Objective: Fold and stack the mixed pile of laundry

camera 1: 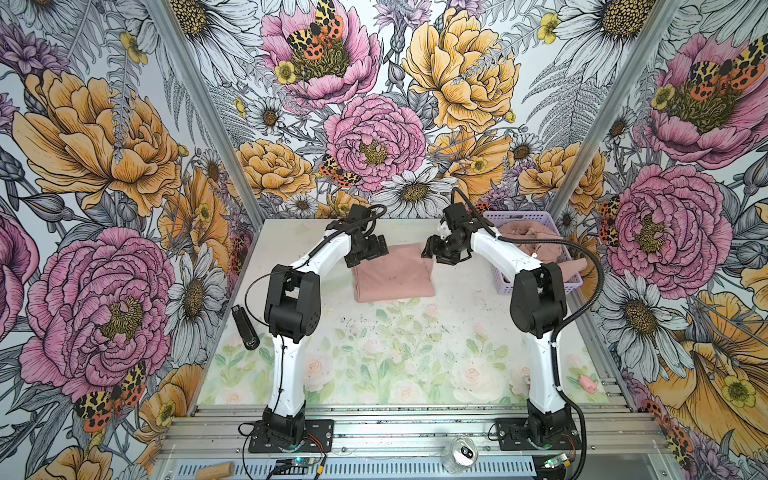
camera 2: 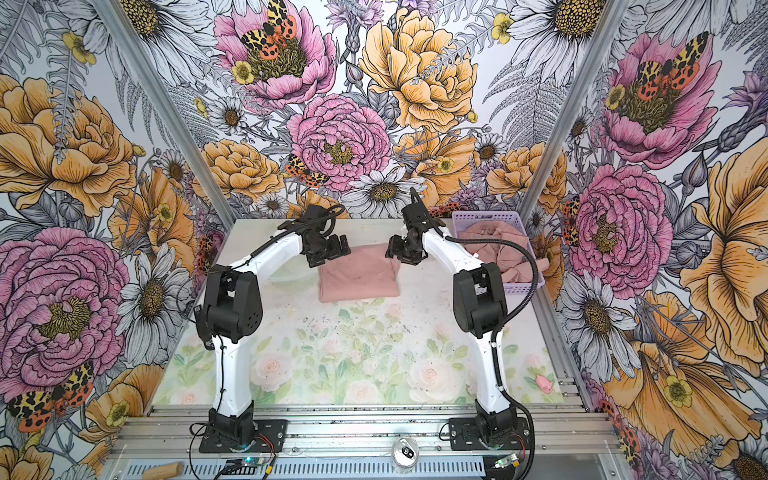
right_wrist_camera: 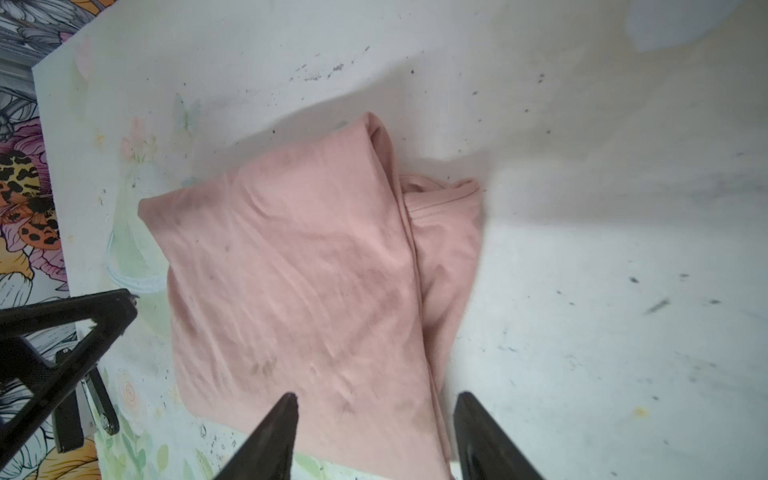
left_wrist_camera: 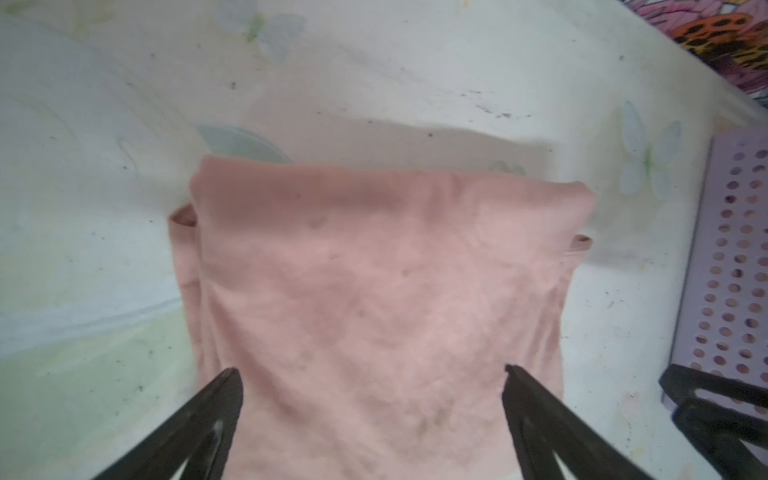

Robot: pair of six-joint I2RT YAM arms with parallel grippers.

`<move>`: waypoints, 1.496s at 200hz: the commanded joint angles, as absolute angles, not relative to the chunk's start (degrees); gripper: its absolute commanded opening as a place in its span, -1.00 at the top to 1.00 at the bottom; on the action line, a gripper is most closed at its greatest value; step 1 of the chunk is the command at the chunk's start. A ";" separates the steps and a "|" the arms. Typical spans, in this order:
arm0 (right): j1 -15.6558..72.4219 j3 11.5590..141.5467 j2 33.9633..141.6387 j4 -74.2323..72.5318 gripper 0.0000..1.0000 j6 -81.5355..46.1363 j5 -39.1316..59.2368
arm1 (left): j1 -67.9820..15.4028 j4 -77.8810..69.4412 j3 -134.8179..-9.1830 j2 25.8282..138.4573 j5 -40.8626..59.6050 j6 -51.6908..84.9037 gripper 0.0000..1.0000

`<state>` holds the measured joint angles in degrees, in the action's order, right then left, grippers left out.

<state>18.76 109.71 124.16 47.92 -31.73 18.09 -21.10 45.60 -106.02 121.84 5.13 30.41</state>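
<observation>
Sitting near folded garment [camera 1: 392, 272]: lavender basket [camera 1: 517, 217].

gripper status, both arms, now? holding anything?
Left gripper: open, holding nothing, poised at the folded pink garment.
Right gripper: open, holding nothing, at the same garment.

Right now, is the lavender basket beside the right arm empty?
No, in a top view a crumpled pink garment lies inside the lavender basket.

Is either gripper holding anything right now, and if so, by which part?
Nothing is held. The left gripper and the right gripper both stand open above the folded pink garment, pinching no cloth.
</observation>
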 commanded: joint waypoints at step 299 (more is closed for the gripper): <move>14.20 91.12 106.82 46.78 -0.57 -25.82 14.29 | -27.40 62.58 -111.04 136.99 -9.88 25.75 -0.98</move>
<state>14.52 91.77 110.24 47.75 -25.98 14.15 -30.92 57.47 -116.33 136.62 -8.97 29.91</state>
